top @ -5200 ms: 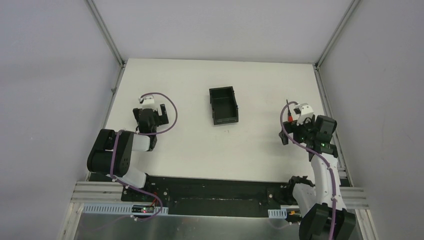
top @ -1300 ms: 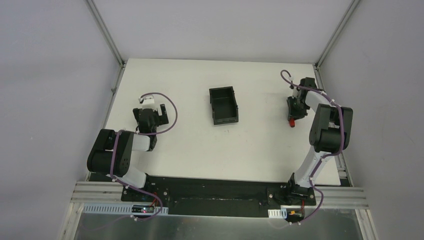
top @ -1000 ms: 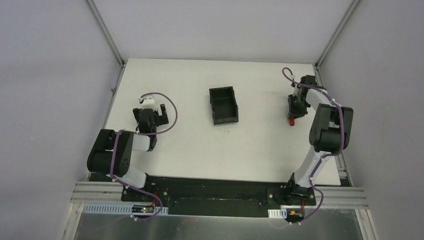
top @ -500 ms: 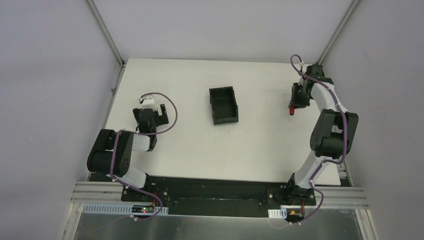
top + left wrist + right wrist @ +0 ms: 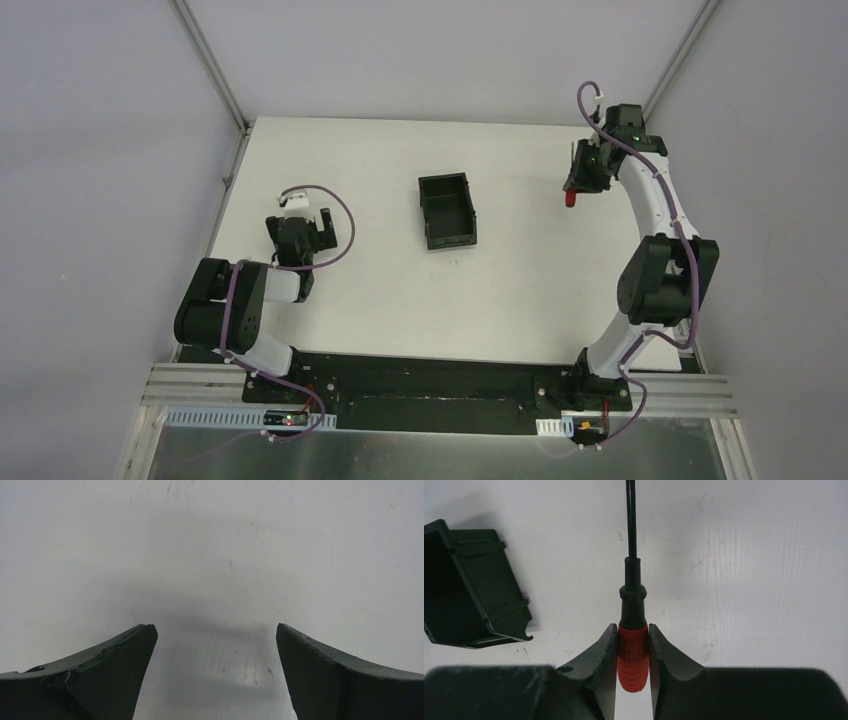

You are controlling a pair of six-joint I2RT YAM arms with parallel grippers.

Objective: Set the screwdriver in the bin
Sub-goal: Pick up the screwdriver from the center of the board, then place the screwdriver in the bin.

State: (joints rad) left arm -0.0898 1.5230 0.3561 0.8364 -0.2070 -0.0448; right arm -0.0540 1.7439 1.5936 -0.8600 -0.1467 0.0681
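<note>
The screwdriver [image 5: 632, 652] has a short red ribbed handle, a black collar and a thin dark shaft pointing away from the wrist camera. My right gripper [image 5: 632, 630] is shut on the red handle, lifted off the table. From above, that gripper [image 5: 577, 180] hangs at the far right of the table with the red handle [image 5: 570, 198] showing below it. The bin [image 5: 446, 210] is black, open-topped and stands mid-table, well left of the right gripper; its end wall [image 5: 479, 597] fills the left of the right wrist view. My left gripper [image 5: 214, 635] is open over bare table.
The white table [image 5: 380, 290] is fenced by metal frame posts [image 5: 210, 65] and grey walls on three sides. The left arm [image 5: 240, 300] rests folded at the near left. A purple cable [image 5: 590, 100] loops above the right wrist.
The right arm has risen and reached toward the far right corner, carrying the screwdriver up off the table and a little left. The left arm has not moved.
</note>
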